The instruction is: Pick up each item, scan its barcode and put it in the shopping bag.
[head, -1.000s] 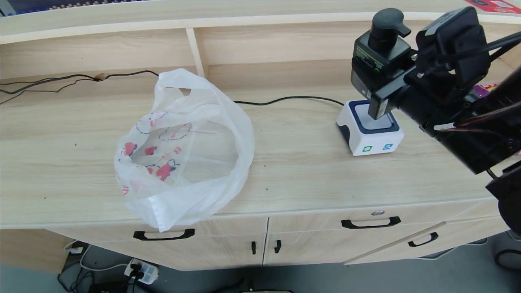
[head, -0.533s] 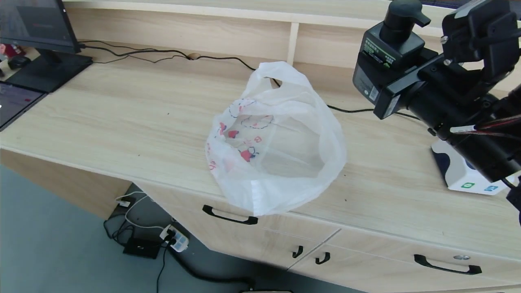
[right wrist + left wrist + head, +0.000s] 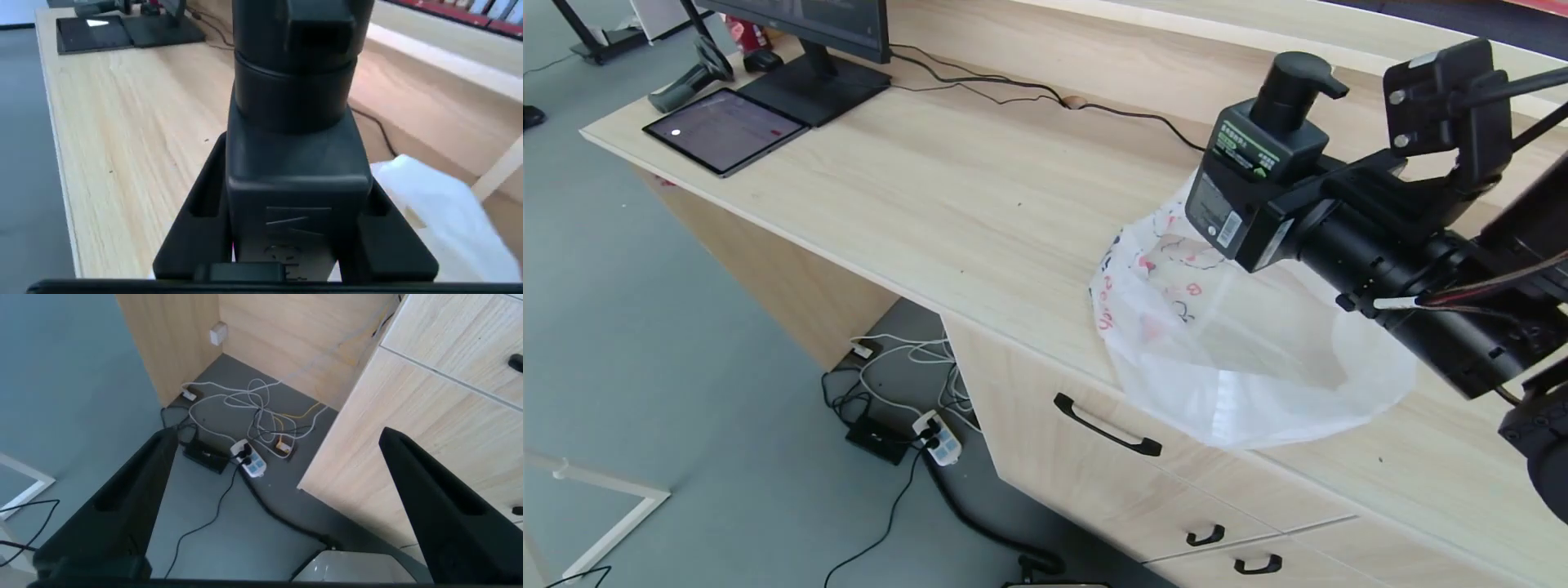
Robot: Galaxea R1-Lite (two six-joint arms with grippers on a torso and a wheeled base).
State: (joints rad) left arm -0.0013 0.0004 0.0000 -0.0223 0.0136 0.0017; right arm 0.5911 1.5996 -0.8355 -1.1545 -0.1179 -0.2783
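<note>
A second ago the black pump bottle was poised above the scanner. It now hangs over the shopping bag, near the bag's 12 o'clock rim, and the head camera has swung left. Scanning looks done, so the drop comes next. The right gripper is clamped on the bottle's body.

The head view catches the barcode label, while the right wrist view looks down the pump top. The left gripper is spread wide and empty above floor cables. The bottle is probably clear of the plastic.

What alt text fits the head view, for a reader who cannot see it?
The right gripper holds a black pump bottle over the open white shopping bag on a wooden counter. A monitor and tablet sit farther left.
</note>
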